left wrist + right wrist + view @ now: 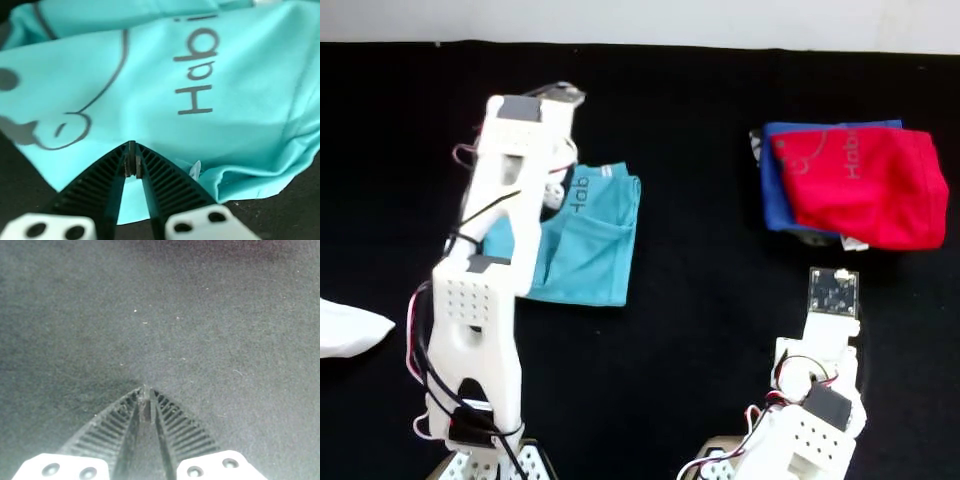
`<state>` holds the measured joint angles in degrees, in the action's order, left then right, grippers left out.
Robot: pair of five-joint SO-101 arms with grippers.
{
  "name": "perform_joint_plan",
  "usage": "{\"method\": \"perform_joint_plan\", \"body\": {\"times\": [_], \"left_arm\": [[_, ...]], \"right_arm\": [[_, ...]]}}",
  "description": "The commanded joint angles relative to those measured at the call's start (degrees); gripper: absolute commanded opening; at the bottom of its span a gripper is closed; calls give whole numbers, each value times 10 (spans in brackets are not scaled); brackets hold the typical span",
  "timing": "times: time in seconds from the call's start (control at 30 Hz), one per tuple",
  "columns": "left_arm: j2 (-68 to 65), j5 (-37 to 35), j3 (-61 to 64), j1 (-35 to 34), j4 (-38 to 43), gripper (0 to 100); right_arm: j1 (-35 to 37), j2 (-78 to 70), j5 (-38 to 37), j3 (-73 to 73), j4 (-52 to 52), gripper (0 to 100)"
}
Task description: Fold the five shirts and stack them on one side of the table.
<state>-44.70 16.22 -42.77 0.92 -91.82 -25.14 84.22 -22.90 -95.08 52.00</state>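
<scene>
Left tool (132,167) and right tool (145,407) are sitting with jaws together; left, over the teal shirt (150,75), should part before pinching a hem.

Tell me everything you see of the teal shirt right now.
The teal shirt is soft, thin-looking fabric with dark lettering and a line drawing on it. It lies partly folded and creased on the black table, left of centre in the high view. The left gripper, shut, sits over its edge; whether it touches is unclear.

The high view looks down over the worktop (700,150); both wrist views face it closely, the left sharing the teal shirt (595,240).
</scene>
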Motion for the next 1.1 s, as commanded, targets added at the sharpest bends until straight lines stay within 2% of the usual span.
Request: {"method": "perform_joint_plan", "body": {"times": [0.0, 0.13, 0.23, 0.5, 0.7, 0.9, 1.07], "left_arm": [[6, -18, -21, 46, -33, 9], [6, -51, -16, 109, -93, 9], [22, -69, 9, 138, -96, 9], [211, -64, 102, 191, -93, 9], [211, -65, 102, 168, 46, 9], [107, -64, 91, 165, 106, 9], [19, -64, 5, 154, 171, 9]], "right_arm": [[-5, 3, -4, -59, -11, 7], [-4, 3, -4, -59, -11, 7], [-4, 3, -4, -59, -11, 7], [-4, 3, -4, -59, -11, 7], [-5, 3, -3, -59, -11, 7], [-6, 3, -2, -59, -11, 7], [-6, 3, -2, -59, -11, 7]]}}
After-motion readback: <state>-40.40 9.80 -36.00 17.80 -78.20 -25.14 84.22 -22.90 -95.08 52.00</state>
